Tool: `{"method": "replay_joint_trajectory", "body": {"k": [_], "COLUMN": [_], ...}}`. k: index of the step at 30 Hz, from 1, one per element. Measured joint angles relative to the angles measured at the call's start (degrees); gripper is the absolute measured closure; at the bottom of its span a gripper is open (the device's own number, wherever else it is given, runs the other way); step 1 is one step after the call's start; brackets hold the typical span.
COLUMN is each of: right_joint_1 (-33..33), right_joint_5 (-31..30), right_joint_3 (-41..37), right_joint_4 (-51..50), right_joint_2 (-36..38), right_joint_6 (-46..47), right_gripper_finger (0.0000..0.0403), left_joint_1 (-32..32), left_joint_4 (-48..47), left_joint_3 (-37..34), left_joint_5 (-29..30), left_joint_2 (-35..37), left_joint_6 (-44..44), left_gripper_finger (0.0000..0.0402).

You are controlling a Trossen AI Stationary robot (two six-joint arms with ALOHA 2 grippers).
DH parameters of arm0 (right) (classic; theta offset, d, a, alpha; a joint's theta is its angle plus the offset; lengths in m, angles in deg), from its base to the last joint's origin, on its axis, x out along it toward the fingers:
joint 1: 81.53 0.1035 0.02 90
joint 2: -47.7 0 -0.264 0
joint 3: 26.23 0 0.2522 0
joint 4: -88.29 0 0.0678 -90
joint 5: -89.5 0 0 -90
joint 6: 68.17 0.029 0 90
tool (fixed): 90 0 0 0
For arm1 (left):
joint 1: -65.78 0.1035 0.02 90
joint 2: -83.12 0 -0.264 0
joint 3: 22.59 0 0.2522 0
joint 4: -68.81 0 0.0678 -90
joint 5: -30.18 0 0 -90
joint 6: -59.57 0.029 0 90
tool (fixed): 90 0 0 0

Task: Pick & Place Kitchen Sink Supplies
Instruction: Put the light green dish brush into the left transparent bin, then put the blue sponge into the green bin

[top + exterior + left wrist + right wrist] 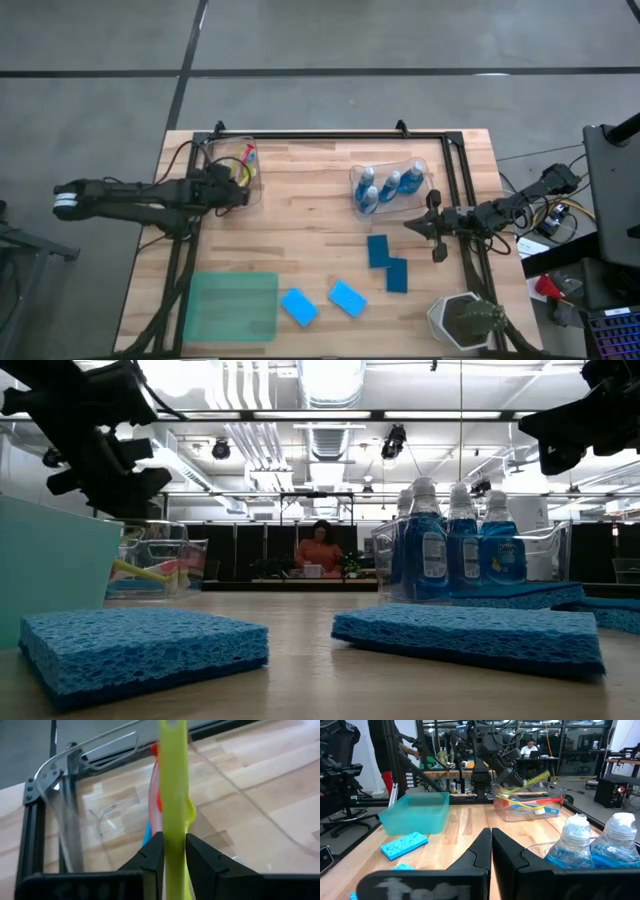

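The left gripper [173,851] straddles a thin yellow-green brush [173,785] crosswise to its long handle, over the clear plastic bin [236,166] holding pink and blue brushes. The right gripper [432,226], fingers pressed together, waits beside the bin of small blue bottles [389,186]. Flat blue sponges [347,298] lie nearer the green tray [232,306].

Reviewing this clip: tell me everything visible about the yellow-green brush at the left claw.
The yellow-green brush is a thin, flat-sided handle of smooth, plastic-looking material. The left claw straddles it, one dark finger on each side. It is in the clear bin at the table's back left, which also holds a pink brush and a blue brush. From the right wrist view it slants up out of the bin; its head is visible.
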Motion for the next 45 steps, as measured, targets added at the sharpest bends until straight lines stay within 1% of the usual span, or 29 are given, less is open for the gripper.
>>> {"method": "replay_joint_trajectory", "body": {"k": [10,12,15,17,20,23,25,27,31,33,36,40,43,45], "right_joint_1": [0.0,0.0,0.0,0.0,0.0,0.0,0.0,0.0,0.0,0.0,0.0,0.0,0.0,0.0], "right_joint_5": [0.0,0.0,0.0,0.0,0.0,0.0,0.0,0.0,0.0,0.0,0.0,0.0,0.0,0.0], "right_joint_3": [0.0,0.0,0.0,0.0,0.0,0.0,0.0,0.0,0.0,0.0,0.0,0.0,0.0,0.0], "right_joint_4": [0.0,0.0,0.0,0.0,0.0,0.0,0.0,0.0,0.0,0.0,0.0,0.0,0.0,0.0], "right_joint_2": [0.0,0.0,0.0,0.0,0.0,0.0,0.0,0.0,0.0,0.0,0.0,0.0,0.0,0.0], "right_joint_6": [-0.1,0.0,-0.1,0.0,0.0,-0.1,0.0,-0.1,-0.1,0.0,-0.1,-0.1,-0.1,0.0], "right_gripper_finger": [0.0394,0.0394,0.0394,0.0394,0.0394,0.0394,0.0394,0.0394,0.0394,0.0394,0.0394,0.0394,0.0394,0.0394], "left_joint_1": [0.1,-0.4,-1.2,-2.0,-3.7,-5.6,-7.0,-8.8,-13.0,-15.1,-17.7,-19.8,-20.8,-21.7], "left_joint_4": [3.5,6.6,16.2,24.8,38.6,48.5,51.7,51.8,51.4,50.4,46.8,40.5,36.5,34.3], "left_joint_3": [0.0,0.8,1.9,2.2,2.1,1.7,1.9,2.6,4.3,5.8,9.1,14.9,19.2,22.1], "left_joint_5": [-0.9,-2.0,-5.7,-11.9,-25.8,-40.5,-46.6,-49.3,-49.8,-49.7,-49.7,-49.9,-51.7,-53.6], "left_joint_2": [-0.1,-0.1,-0.1,-0.1,-0.3,-1.7,-3.6,-6.2,-13.4,-17.4,-22.7,-28.5,-32.4,-35.3], "left_joint_6": [1.2,2.9,11.2,18.6,27.8,31.7,31.5,31.7,33.0,33.7,34.0,35.2,37.1,37.6], "left_gripper_finger": [0.0328,0.0329,0.0327,0.0326,0.0326,0.0325,0.0325,0.0325,0.0324,0.0317,0.0289,0.0239,0.0213,0.0206]}}
